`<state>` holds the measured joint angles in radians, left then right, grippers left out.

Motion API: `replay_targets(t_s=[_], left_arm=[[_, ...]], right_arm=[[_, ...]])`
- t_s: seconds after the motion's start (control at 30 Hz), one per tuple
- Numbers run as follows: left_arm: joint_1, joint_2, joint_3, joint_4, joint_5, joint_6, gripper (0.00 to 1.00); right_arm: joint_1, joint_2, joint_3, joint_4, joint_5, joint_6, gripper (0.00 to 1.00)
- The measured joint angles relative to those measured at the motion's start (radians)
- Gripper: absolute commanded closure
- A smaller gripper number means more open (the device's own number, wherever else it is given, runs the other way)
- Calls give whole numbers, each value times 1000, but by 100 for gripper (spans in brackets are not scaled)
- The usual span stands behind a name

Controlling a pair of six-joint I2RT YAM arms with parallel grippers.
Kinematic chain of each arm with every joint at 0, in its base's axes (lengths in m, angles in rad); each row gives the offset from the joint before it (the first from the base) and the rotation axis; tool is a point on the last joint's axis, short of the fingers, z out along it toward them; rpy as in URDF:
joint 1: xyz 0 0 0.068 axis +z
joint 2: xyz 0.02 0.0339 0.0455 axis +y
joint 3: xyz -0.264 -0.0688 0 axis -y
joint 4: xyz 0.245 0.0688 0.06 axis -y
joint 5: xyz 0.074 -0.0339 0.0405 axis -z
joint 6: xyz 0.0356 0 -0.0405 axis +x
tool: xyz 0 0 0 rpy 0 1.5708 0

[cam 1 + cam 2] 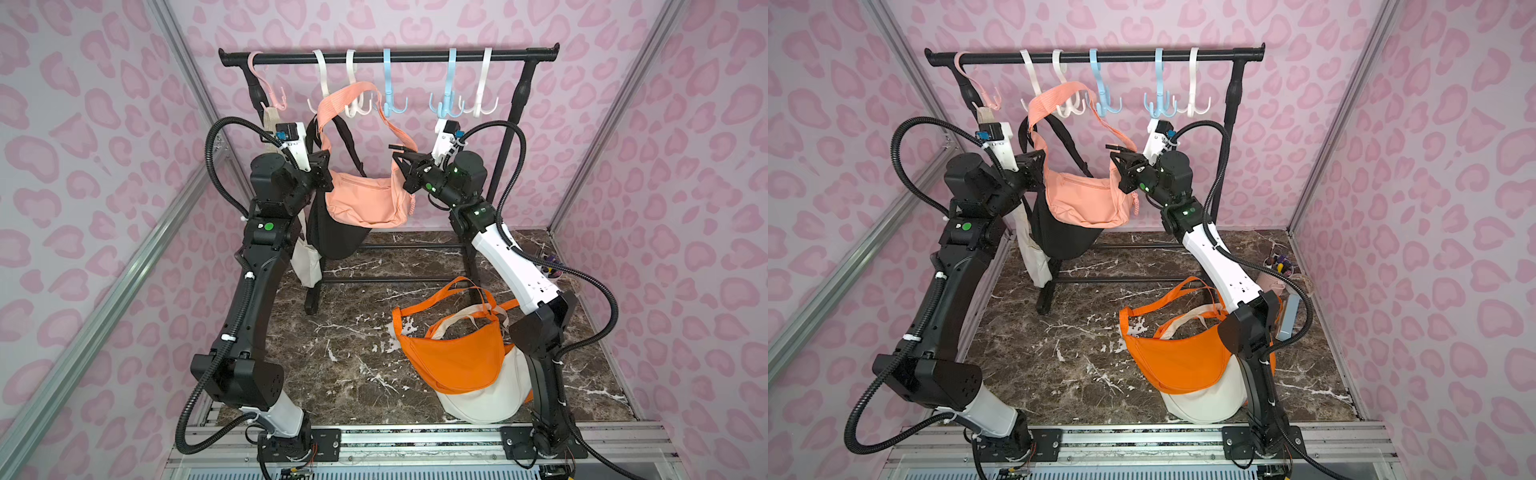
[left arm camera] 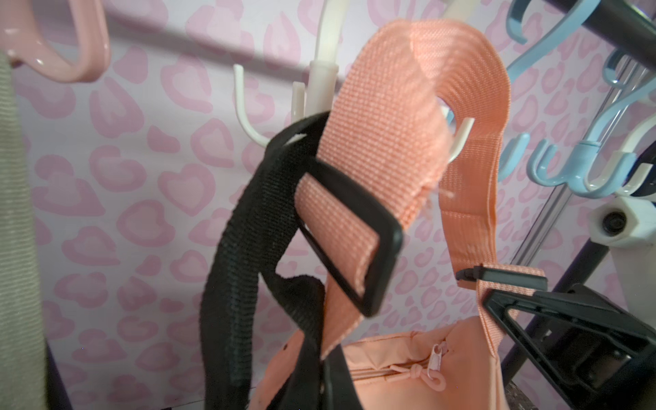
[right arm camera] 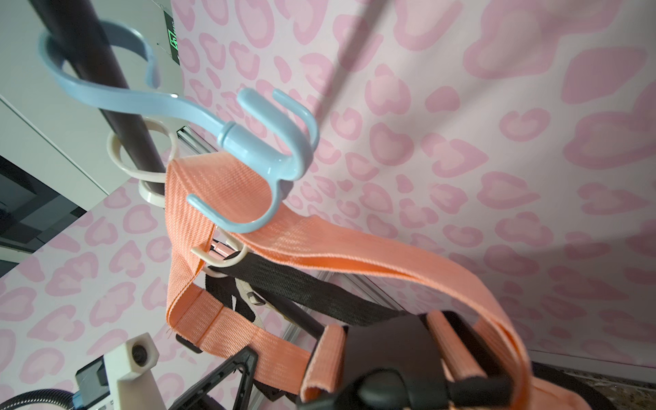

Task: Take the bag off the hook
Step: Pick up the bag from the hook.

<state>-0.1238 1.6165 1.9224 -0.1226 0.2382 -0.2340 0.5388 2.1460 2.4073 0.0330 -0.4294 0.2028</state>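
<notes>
Both top views look steeply down from high above the bench's near edge toward the rack at its far edge, sharing nearly the whole scene. The left wrist camera sits close below the peach strap, facing up at the white hook. The right wrist camera views the same strap and hook from the opposite side, with a blue hook nearest.

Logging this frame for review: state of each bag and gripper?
peach bag: strap over white hook
black bag: hanging behind it
cream tote: hanging on rack
orange bag: lying on table
white bag: under orange bag
left gripper: shut on strap
right gripper: shut on strap
</notes>
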Motion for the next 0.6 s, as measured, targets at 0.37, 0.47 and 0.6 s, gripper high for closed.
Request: replay_targets(t_s=[0.37, 0.47, 0.6], left_arm=[[0, -44, 61, -66, 46, -60, 97], [0, -55, 61, -72, 54, -73, 97], [0, -64, 61, -78, 62, -87, 97]], right_arm=[[43, -138, -203, 44, -4, 14, 100], [48, -161, -226, 53, 3, 13, 100], [49, -172, -228, 53, 8, 13, 100]])
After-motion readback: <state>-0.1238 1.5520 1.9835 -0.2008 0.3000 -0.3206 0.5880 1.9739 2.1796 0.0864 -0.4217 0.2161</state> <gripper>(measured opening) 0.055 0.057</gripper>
